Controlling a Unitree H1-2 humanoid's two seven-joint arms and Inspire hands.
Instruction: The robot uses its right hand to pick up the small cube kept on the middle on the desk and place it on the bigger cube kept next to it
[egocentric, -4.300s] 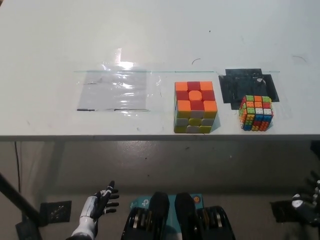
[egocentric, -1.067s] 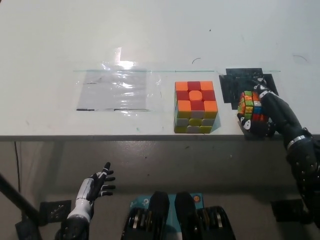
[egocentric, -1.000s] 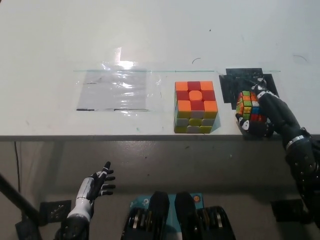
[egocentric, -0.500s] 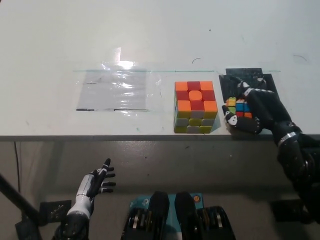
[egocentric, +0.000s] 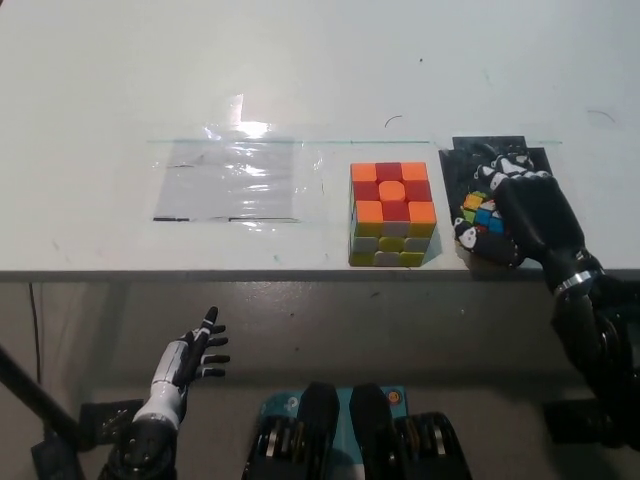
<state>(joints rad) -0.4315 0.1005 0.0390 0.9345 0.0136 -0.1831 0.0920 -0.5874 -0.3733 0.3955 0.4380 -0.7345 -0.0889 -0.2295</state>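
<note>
1. The white left hand (egocentric: 190, 357) hangs below the desk edge at lower left, fingers spread, holding nothing.
2. The black right hand (egocentric: 515, 215) is wrapped around the small cube (egocentric: 480, 214) near the desk's (egocentric: 300, 80) front edge, over a black patch (egocentric: 480, 160).
3. Just left of it stands the bigger cube (egocentric: 392, 213), apart from the hand.
4. Further left lies a clear plastic sheet (egocentric: 230, 180).

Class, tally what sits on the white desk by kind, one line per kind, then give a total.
Puzzle cubes: 2, the big orange-and-red cube and the small multicoloured cube in the black right hand
Clear plastic sheets: 1
Black mats: 1
Total: 4
</note>
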